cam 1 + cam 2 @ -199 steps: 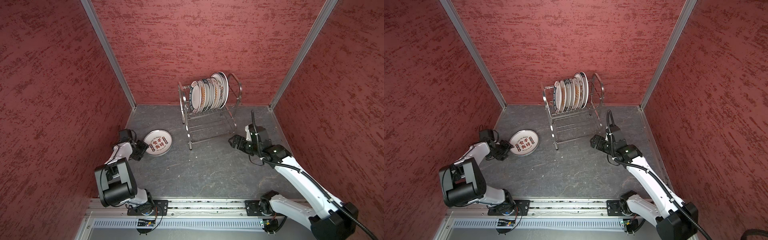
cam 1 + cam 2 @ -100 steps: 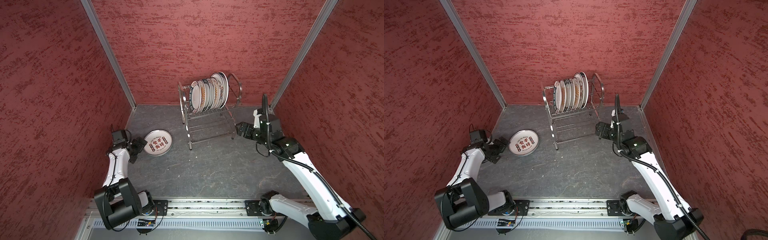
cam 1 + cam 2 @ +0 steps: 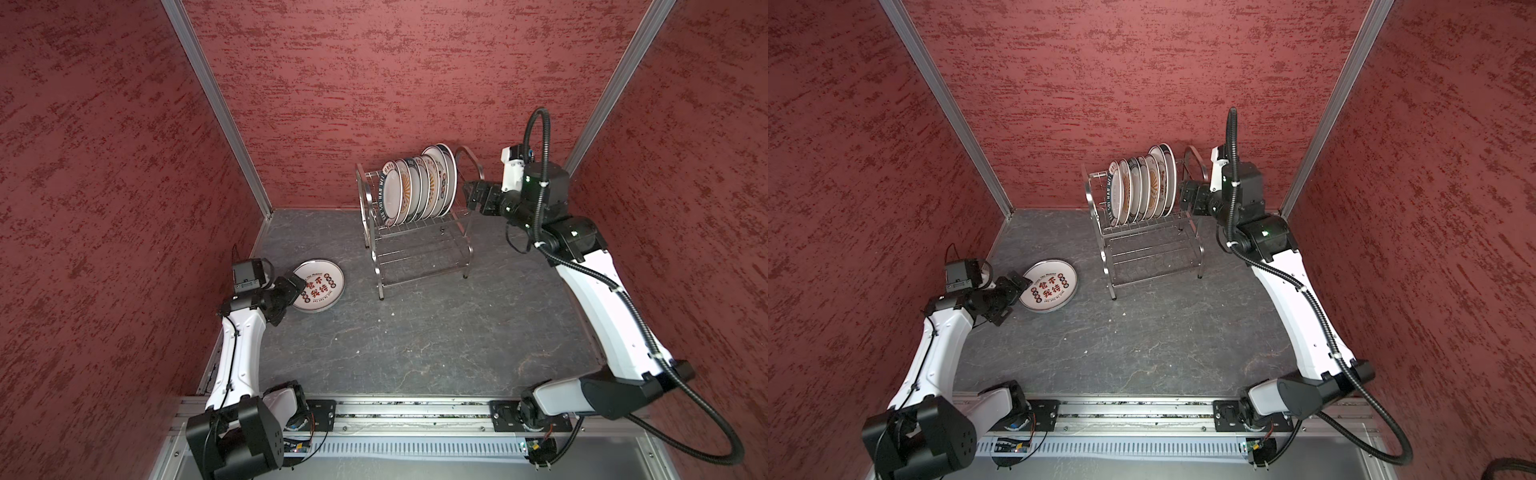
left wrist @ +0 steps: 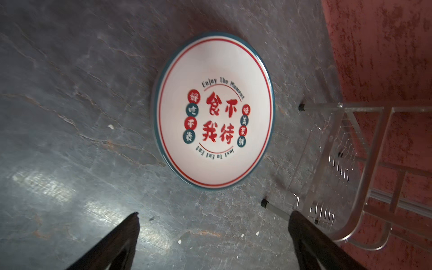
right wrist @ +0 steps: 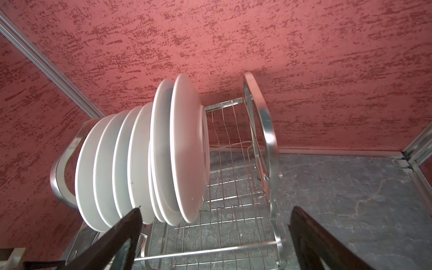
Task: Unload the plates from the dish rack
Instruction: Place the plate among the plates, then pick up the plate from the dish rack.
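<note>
1. The left gripper (image 3: pixel 294 287) is over the left edge of the dark grey stone-look table (image 3: pixel 415 345). Its jaws are spread wide with nothing between them. A second ago they were narrower. The left arm held them lower then.
2. Just beyond its fingertips lies the round white plate with red Chinese characters and a teal rim (image 4: pixel 215 112). It is flat and face up near the table's left edge. In the left wrist view it is clear of both fingers. It lies where it lay a second ago.
3. The shiny two-tier steel wire dish rack (image 3: pixel 419 253) stands near the far edge, about midway along it, in the same place as before.
4. The right gripper (image 3: pixel 470 195) has climbed from beside the rack's near right leg to the rack's right end, level with the top tier. Its jaws gape wide and hold nothing.
5. The row of upright white printed plates (image 3: pixel 1142 189) fills most of the top tier. The row looks the same as it did a second ago. The right wrist view shows the plates' plain backs (image 5: pixel 140 163).
</note>
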